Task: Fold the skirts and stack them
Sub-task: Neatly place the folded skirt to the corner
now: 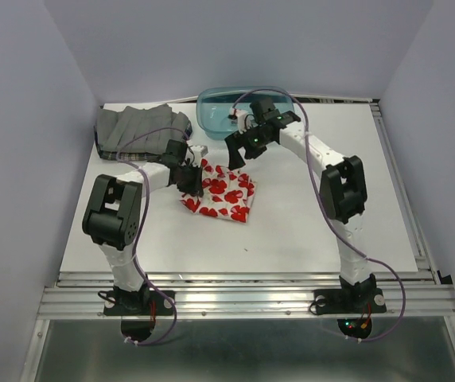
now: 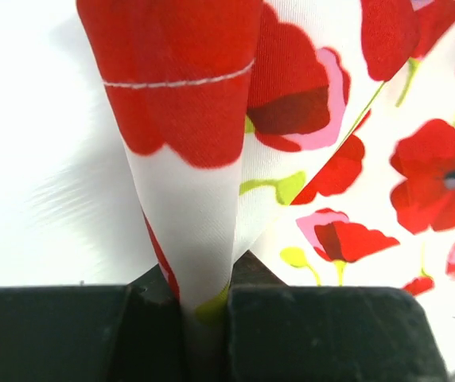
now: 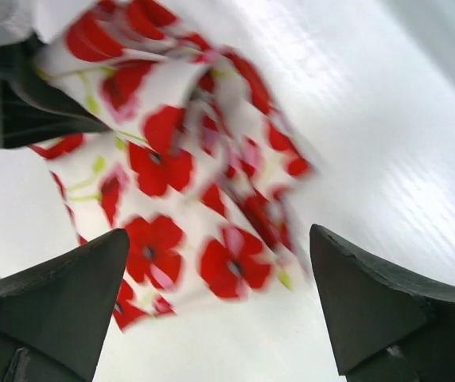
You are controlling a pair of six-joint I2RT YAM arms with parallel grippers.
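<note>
Red-poppy white skirt [image 1: 221, 195] lies mid-way across the white table [image 1: 331, 231], with its left edge pinched up in a tight fold by the closed left gripper [image 2: 208, 306]. Right gripper [image 3: 219, 263] hovers over the cloth, spread wide and holding nothing (grey pleated skirt [image 1: 136, 131] sits at the far-left corner).

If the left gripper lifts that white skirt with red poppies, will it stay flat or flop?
Probably floppy: the white red-poppy cloth skirt drapes in soft folds from the left gripper. Likely light too, as one narrow pinch holds that fold.
</note>
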